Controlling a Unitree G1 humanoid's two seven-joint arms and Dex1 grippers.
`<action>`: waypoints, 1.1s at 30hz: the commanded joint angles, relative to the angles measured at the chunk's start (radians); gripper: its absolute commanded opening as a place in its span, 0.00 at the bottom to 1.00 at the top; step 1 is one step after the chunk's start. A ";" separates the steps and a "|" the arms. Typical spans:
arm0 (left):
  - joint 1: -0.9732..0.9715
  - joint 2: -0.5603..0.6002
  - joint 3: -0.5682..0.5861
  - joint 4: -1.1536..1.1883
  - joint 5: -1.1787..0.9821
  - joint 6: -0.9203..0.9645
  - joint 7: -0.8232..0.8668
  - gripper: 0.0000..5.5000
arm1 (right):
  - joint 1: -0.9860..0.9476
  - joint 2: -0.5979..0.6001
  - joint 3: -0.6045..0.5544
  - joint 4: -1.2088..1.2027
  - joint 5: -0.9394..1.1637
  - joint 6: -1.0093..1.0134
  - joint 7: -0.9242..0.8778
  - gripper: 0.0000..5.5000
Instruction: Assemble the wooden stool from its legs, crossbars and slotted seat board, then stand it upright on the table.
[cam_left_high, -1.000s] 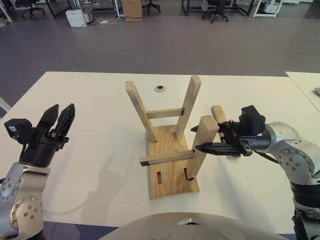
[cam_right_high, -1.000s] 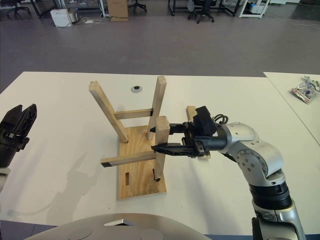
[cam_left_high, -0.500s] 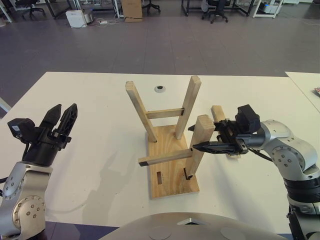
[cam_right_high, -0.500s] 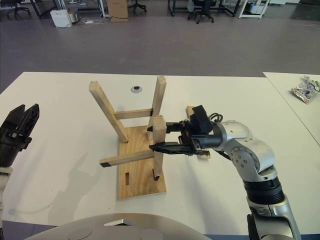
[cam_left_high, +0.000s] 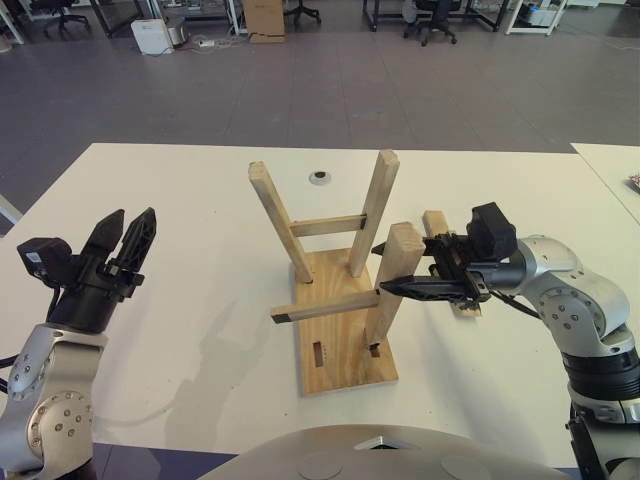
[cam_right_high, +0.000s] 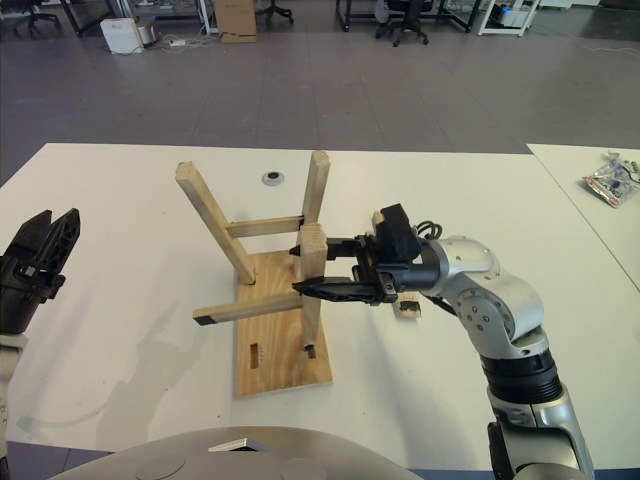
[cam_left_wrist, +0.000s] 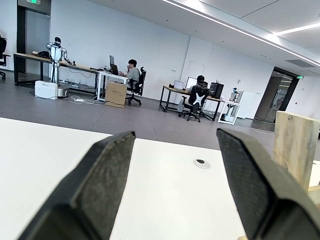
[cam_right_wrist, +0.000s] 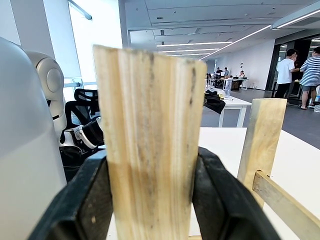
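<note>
Stool parts on white rectangular table, head views: pale wooden slotted seat board lies flat at the table's centre, long axis running near to far. Far-left square wooden leg and far-right square wooden leg rise from the board's far end, both tilted and joined by the far crossbar. Third wooden leg stands tilted with its lower end at the near-right slot; whether it is seated cannot be told. Near crossbar runs left from it, its dark-tipped free end in the air past the board's left edge. Right gripper, black, is clamped on the third wooden leg's upper part from the right. Loose wooden piece lies on the table just right of the board, behind that gripper. Small round grey disc sits far of the stool parts. Left gripper, black, hangs above the table's left side, well apart from the board, spread wide and carrying nothing. Left wrist view: two black fingers stand wide apart with bare tabletop and the disc between them. Right wrist view: black pads press both sides of the third wooden leg, with another leg and crossbar beyond.
</note>
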 joint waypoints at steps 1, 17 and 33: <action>0.009 -0.005 -0.002 -0.002 0.011 -0.012 0.000 0.55 | -0.014 -0.017 -0.006 0.002 -0.005 0.003 0.020 0.37; -0.006 -0.002 -0.018 0.013 0.017 -0.021 -0.003 0.55 | 0.025 -0.014 -0.009 -0.044 0.011 0.021 0.002 0.37; -0.011 -0.010 -0.018 -0.005 0.010 -0.017 0.016 0.55 | -0.020 0.000 0.023 0.036 -0.065 -0.040 0.042 0.37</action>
